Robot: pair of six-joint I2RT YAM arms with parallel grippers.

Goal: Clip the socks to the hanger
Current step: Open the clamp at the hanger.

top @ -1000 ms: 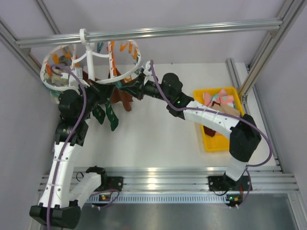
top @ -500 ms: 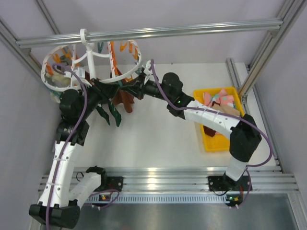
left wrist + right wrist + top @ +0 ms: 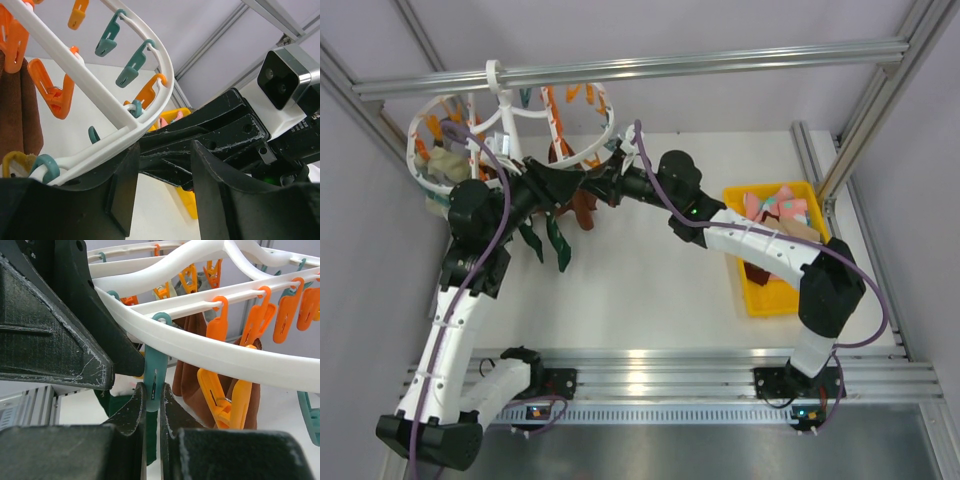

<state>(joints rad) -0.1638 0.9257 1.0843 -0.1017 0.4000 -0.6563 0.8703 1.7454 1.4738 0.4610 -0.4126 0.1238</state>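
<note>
We note the teal plastic clip's (image 3: 152, 365) lower end hidden between the right gripper's (image 3: 151, 386) black fingers (image 3: 127, 415); the dark green fabric sock (image 3: 114, 402) behind shows only partly.

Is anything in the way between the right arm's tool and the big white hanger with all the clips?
Nothing visible. The right tool is shut on a teal plastic clip dangling from the rim of the round white plastic hanger. The left tool, its fingers apart, sits close beside it, not between.
</note>
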